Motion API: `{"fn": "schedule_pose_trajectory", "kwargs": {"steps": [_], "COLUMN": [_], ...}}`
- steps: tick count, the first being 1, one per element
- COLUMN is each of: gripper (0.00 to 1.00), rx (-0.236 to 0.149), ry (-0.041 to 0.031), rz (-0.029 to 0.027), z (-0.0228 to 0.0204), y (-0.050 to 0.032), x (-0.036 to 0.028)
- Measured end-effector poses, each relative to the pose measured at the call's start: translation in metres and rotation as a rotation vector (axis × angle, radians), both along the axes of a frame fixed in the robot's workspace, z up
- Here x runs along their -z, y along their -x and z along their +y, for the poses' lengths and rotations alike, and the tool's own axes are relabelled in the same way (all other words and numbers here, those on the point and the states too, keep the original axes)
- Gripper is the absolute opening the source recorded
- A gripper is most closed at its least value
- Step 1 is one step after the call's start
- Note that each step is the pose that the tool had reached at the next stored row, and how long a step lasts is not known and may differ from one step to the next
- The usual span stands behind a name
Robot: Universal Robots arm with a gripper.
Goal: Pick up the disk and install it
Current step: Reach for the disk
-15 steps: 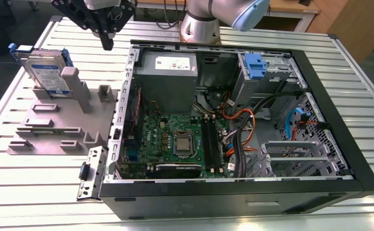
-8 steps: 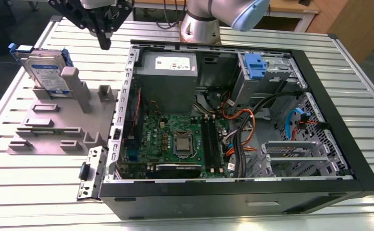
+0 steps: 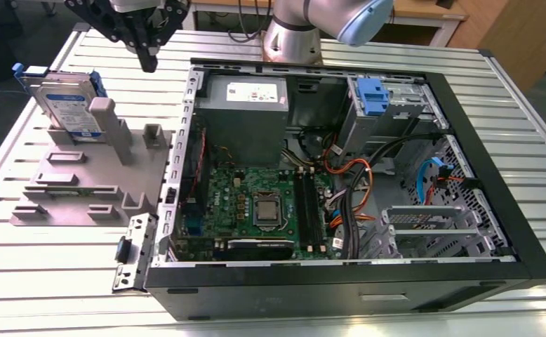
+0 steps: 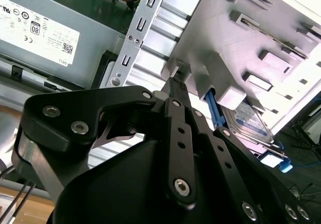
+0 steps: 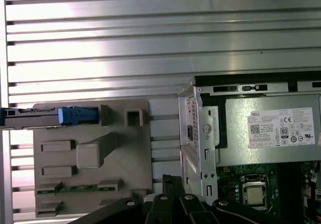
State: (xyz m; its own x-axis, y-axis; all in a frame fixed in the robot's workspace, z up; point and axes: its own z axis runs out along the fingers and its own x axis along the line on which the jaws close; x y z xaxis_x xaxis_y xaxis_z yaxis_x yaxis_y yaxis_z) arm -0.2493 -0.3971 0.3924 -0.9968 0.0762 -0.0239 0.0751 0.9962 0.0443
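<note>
Exterior view first: I count one arm (image 3: pixel 297 31), one gripper (image 3: pixel 149 64), one disk (image 3: pixel 60 112), one grey holder (image 3: pixel 76 189) and one open computer case (image 3: pixel 348 284), all on a ribbed metal table (image 3: pixel 48 281). The disk stands upright on its edge in a slot at the holder's end farther from the camera, toward the exterior view's left and well apart from the case. Its white-and-blue label (image 3: pixel 71 95) faces the camera, but the print is too small for me to read. Inside the case I see one grey power supply (image 3: pixel 245 130) carrying one white sticker (image 3: pixel 254 91), and one blue clip (image 3: pixel 371 95) in the drive bay. The gripper hangs pointing straight down over the table, between the holder and the case, near the disk without touching it. In the second wrist view its fingers (image 4: pixel 175 113) meet at the tips, closed on nothing, with the disk (image 4: pixel 251 118) beyond them. In the first wrist view the disk (image 5: pixel 30 116) appears edge-on.
</note>
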Motion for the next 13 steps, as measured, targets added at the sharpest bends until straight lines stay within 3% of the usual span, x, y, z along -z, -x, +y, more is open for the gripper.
{"fn": "schedule_pose_trajectory", "kwargs": {"steps": [13], "gripper": [0.11], "rx": [0.0], "ry": [0.0001], "rz": [0.0], "z": [0.0], "y": [0.0053], "x": [0.0]}}
